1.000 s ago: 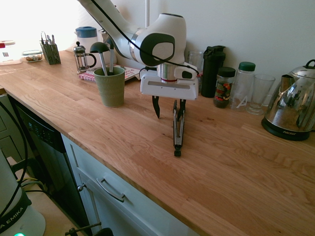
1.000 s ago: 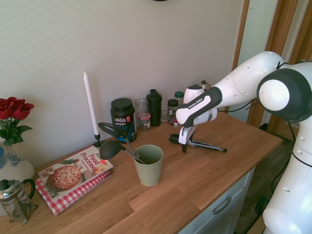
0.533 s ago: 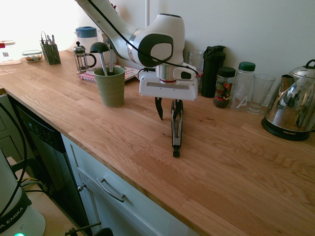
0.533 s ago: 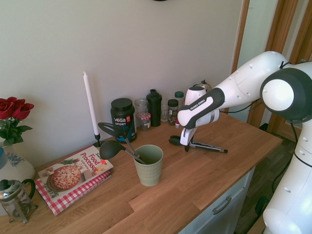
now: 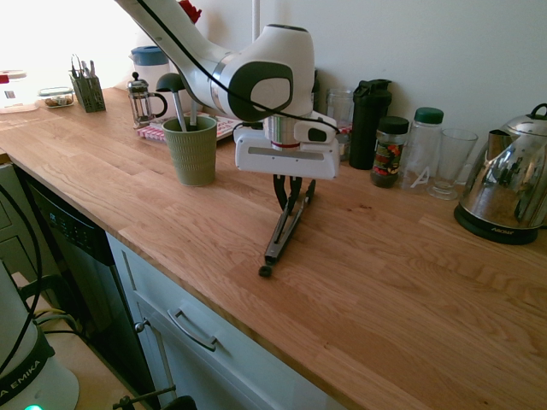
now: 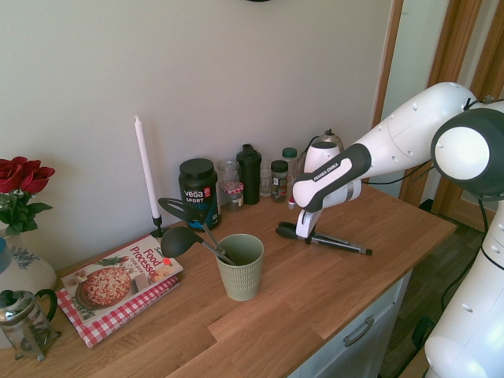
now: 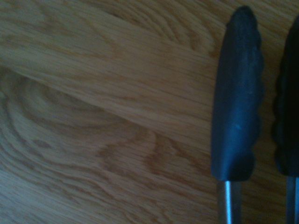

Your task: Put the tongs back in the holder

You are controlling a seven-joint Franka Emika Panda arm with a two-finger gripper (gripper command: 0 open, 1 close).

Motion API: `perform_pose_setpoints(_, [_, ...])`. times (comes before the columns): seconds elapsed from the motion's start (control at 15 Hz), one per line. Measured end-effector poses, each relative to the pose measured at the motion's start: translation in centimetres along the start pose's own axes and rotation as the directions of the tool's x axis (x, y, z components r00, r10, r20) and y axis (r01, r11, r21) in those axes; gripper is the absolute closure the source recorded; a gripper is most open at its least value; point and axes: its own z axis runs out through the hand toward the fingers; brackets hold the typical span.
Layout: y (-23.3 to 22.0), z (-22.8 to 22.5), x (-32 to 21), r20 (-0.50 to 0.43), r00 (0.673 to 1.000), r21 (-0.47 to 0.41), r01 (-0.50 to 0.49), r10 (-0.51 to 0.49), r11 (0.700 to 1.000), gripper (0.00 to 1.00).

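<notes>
Our gripper (image 5: 287, 202) has closed on one arm of the tongs (image 5: 285, 232), swinging them askew; we likely lift towards the green cup (image 5: 193, 154) next.

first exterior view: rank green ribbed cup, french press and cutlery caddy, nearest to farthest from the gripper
1. Green ribbed cup: just picture-left of the gripper
2. French press: behind the cup, further left
3. Cutlery caddy: farthest left

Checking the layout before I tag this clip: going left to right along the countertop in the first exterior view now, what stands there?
Cutlery caddy, French press, green ribbed cup, tongs, black bottle, kettle.
</notes>
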Motion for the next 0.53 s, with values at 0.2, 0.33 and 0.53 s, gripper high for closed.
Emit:
perform_pose_setpoints(0.2, [0.2,-1.4,-0.2,-0.023,1.000,0.008,-0.004,0.004,1.000,1.00])
perform_pose_setpoints(0.33, [0.2,-4.3,-0.1,-0.062,0.998,0.024,-0.008,0.009,1.000,1.00])
perform_pose_setpoints(0.53, [-0.3,-11.1,0.1,-0.078,0.995,0.060,-0.050,0.055,0.997,1.00])
